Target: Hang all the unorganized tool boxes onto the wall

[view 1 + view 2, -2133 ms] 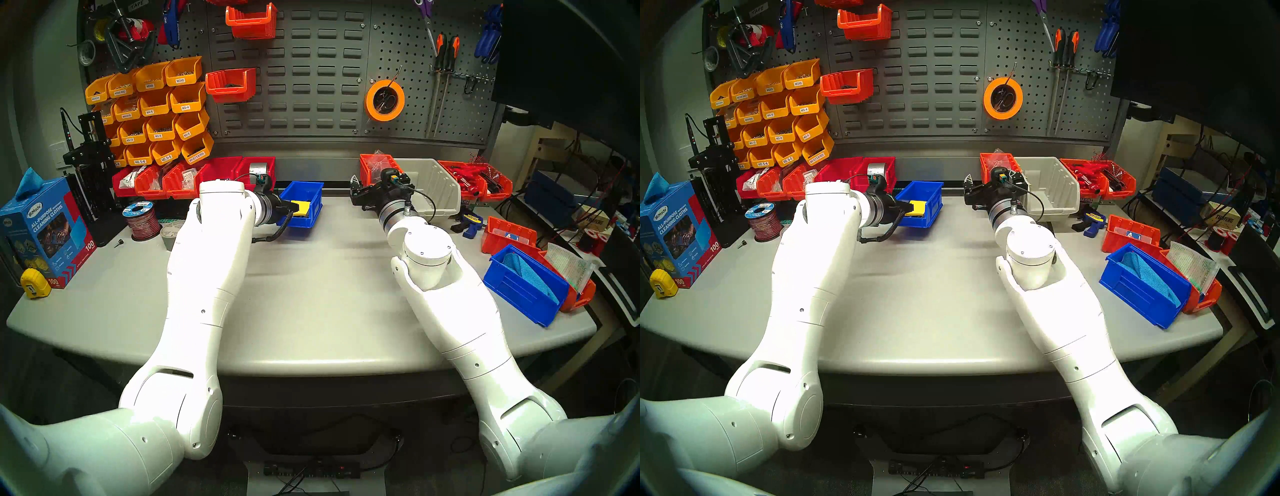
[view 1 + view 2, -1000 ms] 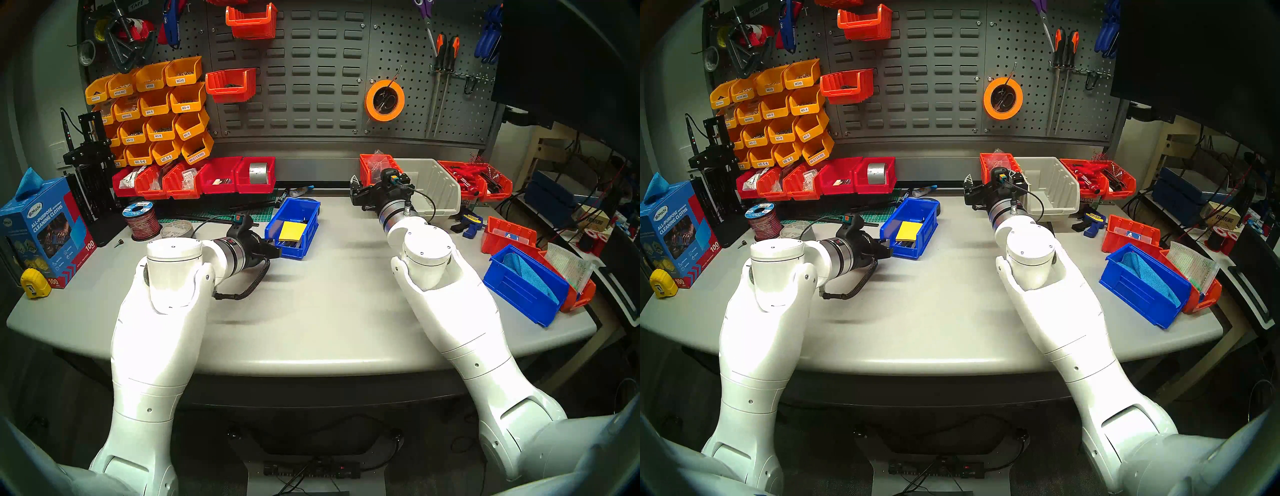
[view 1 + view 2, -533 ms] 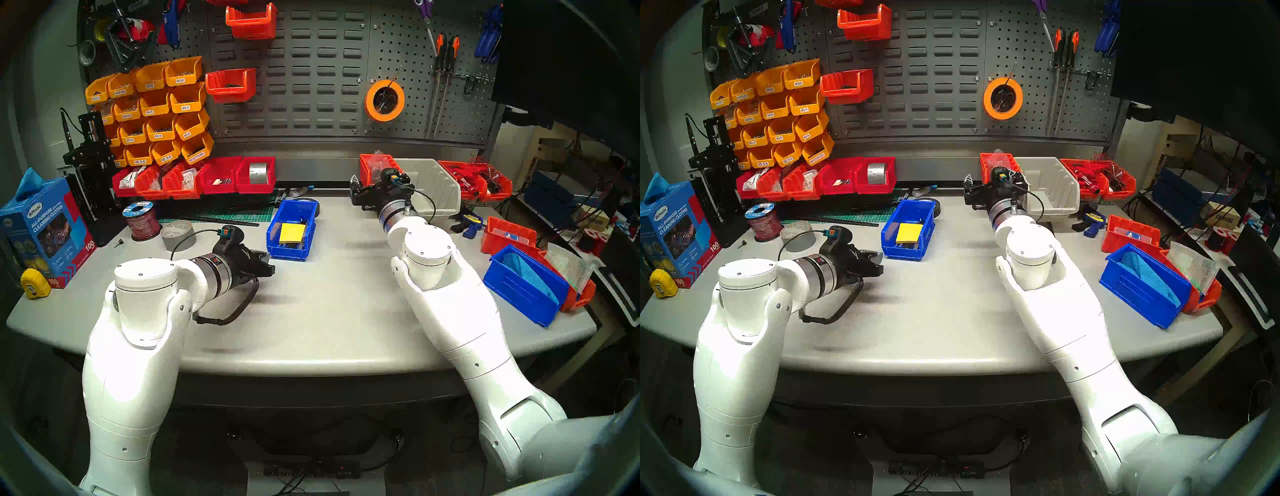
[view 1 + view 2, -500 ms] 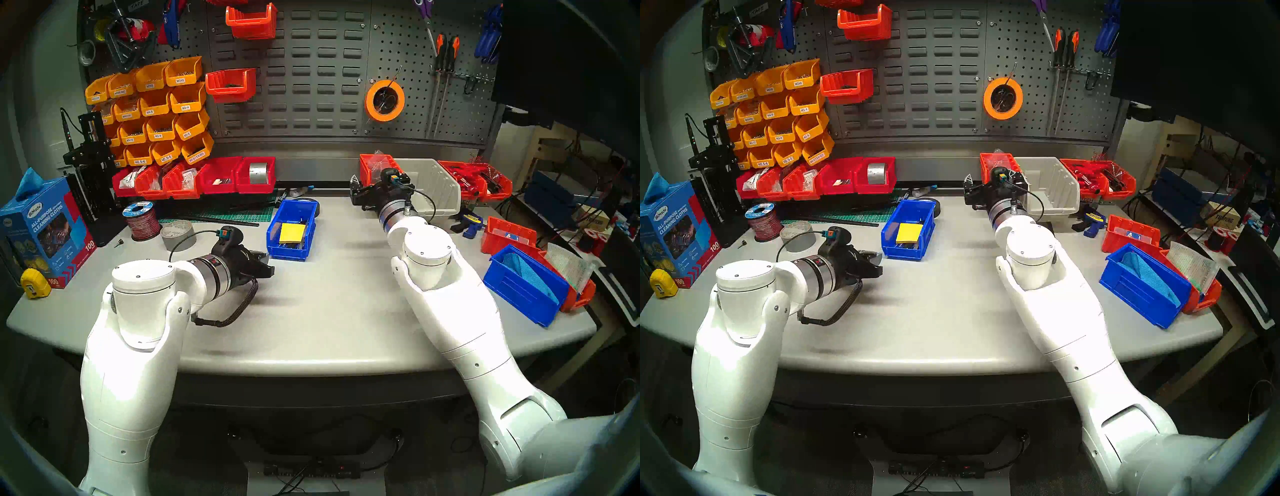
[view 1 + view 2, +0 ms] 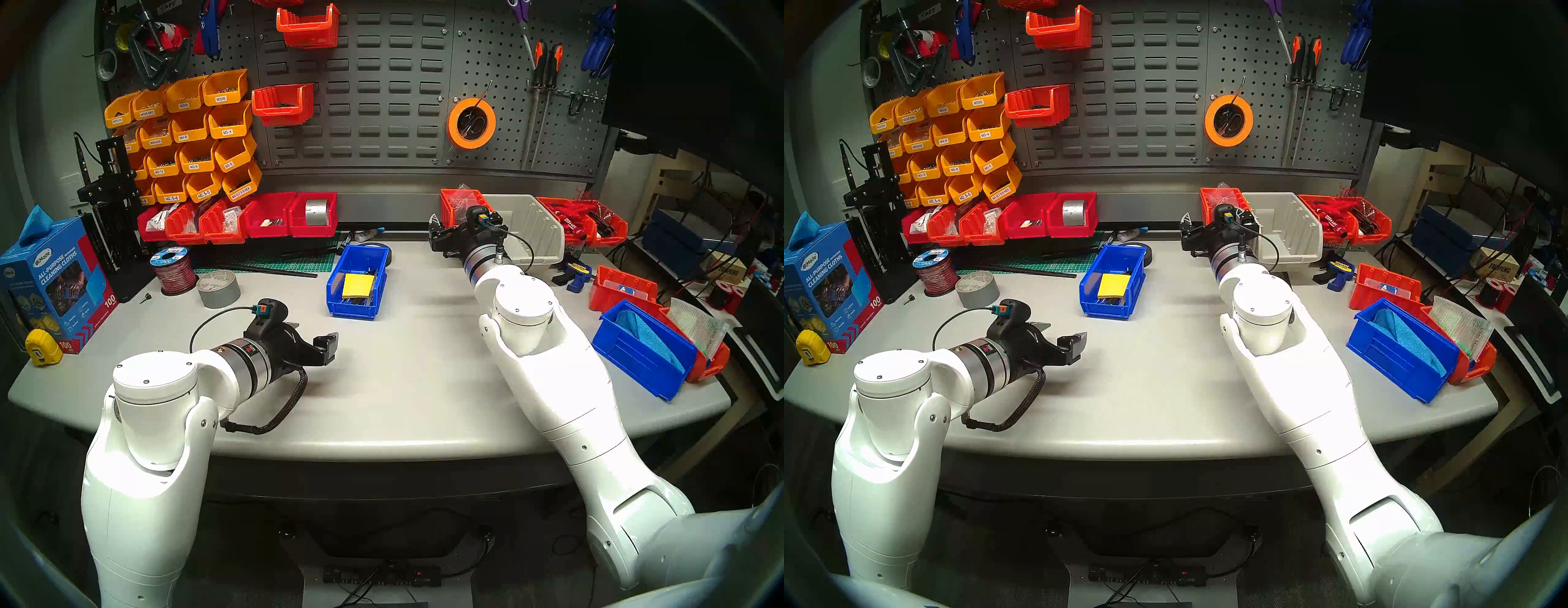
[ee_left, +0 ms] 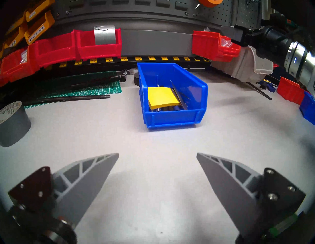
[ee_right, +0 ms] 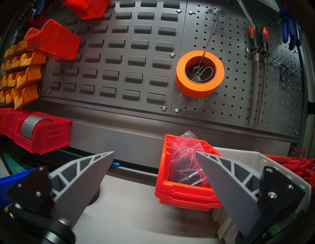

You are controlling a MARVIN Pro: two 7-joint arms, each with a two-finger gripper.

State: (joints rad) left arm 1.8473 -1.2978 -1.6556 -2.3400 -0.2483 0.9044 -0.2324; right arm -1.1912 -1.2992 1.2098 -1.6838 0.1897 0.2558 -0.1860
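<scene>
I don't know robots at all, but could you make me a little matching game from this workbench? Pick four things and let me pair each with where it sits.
Things:
1. yellow notepad
2. grey tape roll
3. orange tape roll
4. blue cloth

Places:
A. hanging on the wall panel
B. standing loose on the table, left of the middle
C. inside the blue bin at the table's middle
D. inside the blue bin at the right edge

Pairs: 1-C, 2-B, 3-A, 4-D
</scene>
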